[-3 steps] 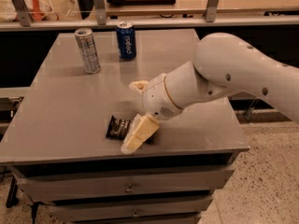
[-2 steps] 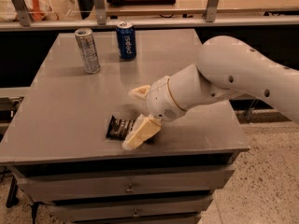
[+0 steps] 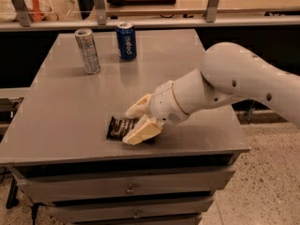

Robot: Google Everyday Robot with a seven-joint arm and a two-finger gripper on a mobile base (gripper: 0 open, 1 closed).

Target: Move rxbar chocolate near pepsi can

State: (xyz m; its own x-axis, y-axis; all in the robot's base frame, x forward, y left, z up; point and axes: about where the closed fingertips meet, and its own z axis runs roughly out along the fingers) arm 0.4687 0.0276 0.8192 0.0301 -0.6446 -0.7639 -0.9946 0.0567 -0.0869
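Note:
The rxbar chocolate point(image 3: 118, 127), a flat dark bar with pale lettering, lies near the table's front edge. My gripper point(image 3: 137, 122) is down over the bar's right end. Its cream fingers point(image 3: 137, 108) sit by the bar's far and near long edges, closing on it, and the near finger hides part of the wrapper. The bar still rests on the table. The pepsi can point(image 3: 126, 41), dark blue with white lettering, stands upright at the back of the table, far from the bar.
A taller slim silver-grey can point(image 3: 88, 51) stands left of the pepsi can. The grey table point(image 3: 70, 107) has drawers below its front edge. A shelf rail runs behind the table. My white arm point(image 3: 243, 78) reaches in from the right.
The far finger has come down toward the bar, narrowing the gap between the fingers. The arm has shifted slightly. The bar and both cans have not moved.

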